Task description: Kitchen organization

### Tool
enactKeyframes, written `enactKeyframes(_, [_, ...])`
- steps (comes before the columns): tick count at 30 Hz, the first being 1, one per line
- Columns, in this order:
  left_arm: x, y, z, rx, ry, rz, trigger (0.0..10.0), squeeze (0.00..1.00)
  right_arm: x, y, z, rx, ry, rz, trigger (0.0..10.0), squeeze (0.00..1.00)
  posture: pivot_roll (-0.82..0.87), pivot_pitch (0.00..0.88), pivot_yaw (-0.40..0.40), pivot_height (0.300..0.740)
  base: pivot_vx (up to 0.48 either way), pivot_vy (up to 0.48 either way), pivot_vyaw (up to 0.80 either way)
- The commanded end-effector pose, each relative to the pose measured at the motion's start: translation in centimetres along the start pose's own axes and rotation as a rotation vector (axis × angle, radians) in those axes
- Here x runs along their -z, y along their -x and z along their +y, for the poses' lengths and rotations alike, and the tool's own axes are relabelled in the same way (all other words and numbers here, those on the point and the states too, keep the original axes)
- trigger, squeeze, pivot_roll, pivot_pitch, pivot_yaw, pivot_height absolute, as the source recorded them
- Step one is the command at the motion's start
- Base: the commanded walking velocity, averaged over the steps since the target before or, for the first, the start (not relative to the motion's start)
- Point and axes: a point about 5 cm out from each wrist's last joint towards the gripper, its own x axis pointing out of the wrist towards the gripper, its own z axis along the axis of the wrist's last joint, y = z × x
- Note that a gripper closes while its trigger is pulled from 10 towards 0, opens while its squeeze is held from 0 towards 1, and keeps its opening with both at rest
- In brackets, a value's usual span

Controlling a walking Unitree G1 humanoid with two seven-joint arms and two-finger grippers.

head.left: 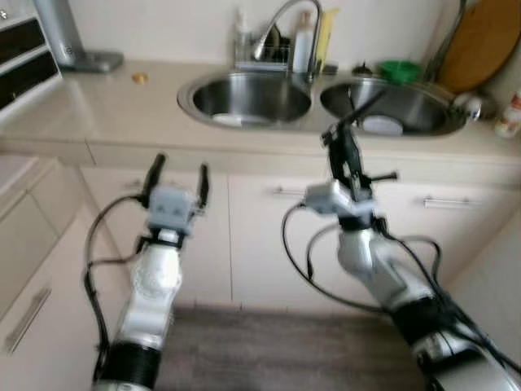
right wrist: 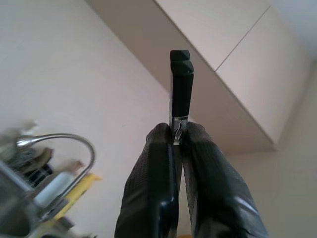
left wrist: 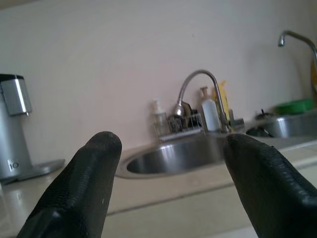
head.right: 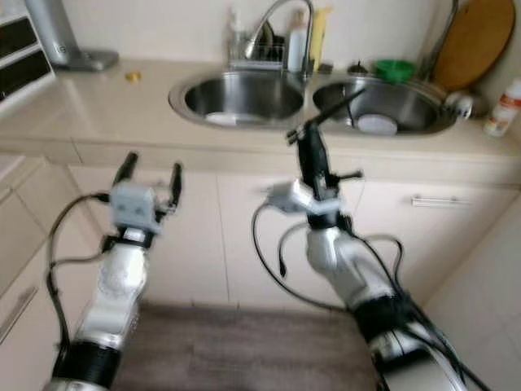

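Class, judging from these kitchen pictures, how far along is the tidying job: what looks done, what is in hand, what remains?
Done: nothing can be confirmed.

In hand: the right gripper is shut on a black-handled utensil, raised before the counter; the left gripper is open.

Left: white dishes sit in the left sink and right sink; the utensil needs placing.

A slim utensil with a black handle [right wrist: 181, 82] and a thin metal shank stands pinched between the 2 black fingers of the right gripper [head.left: 346, 155]. Its dark handle end [head.left: 370, 104] points up and away, tilted toward the right-hand basin of the stainless steel double sink [head.left: 244, 98]. Its working end is hidden.
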Motion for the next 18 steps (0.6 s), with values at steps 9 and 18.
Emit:
enactKeyframes(9, [-0.17, -0.28, 1.03, -0.028, -0.019, -0.003, 10.0, 0.0, -0.46, -0.9, 0.06, 0.02, -0.02, -0.007, 10.0, 0.0, 0.09, 0.0, -0.043, 0.74, 0.264, 0.0, 0.0])
enactKeyframes(18, [-0.13, -0.32, 1.01, -0.027, -0.015, -0.002, 10.0, 0.0, -0.23, -0.94, -0.02, 0.027, -0.016, 0.009, 10.0, 0.0, 0.09, 0.0, -0.042, 0.74, 0.288, 0.0, 0.0])
